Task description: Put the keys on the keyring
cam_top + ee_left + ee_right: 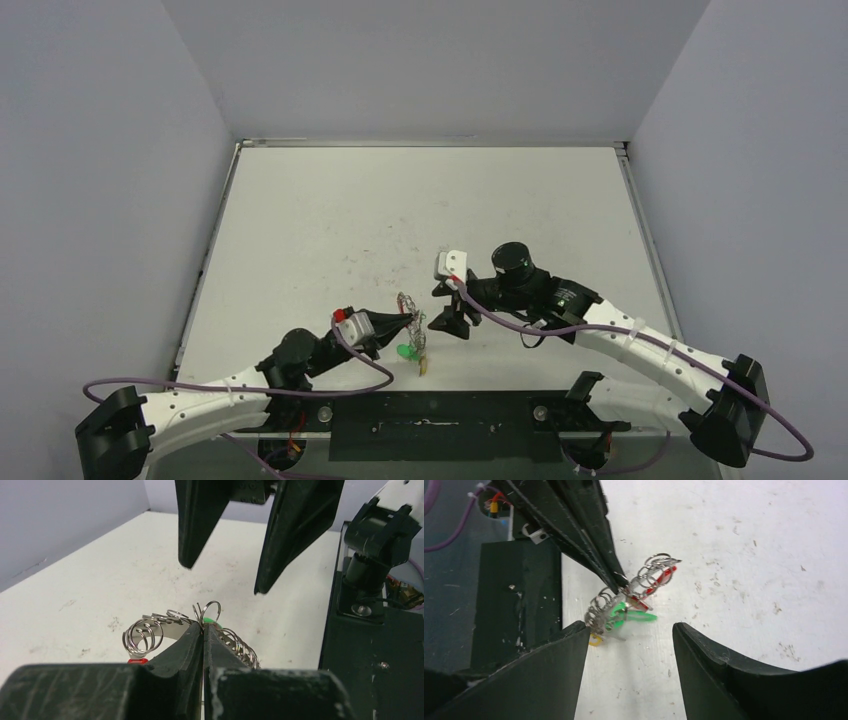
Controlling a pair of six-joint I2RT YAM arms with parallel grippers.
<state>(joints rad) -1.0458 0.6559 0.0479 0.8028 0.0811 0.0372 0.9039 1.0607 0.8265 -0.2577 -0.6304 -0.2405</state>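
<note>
Keyring [652, 576] clamped in left end effector [203, 626]; right end effector [630, 626] spread, nearby.

The top external view looks down from above and behind the arm bases [430, 420], faces the far wall, and takes in the whole surface [420, 200] from a distance. The left wrist view sits low and close behind the left tool [203, 626], facing the right tool [224, 576] just ahead. The right wrist view looks steeply down between its own fingers [559, 670], back at the left tool. All three share the keyring [411, 320] at the near middle of the surface, small from above and close from both wrists.
</note>
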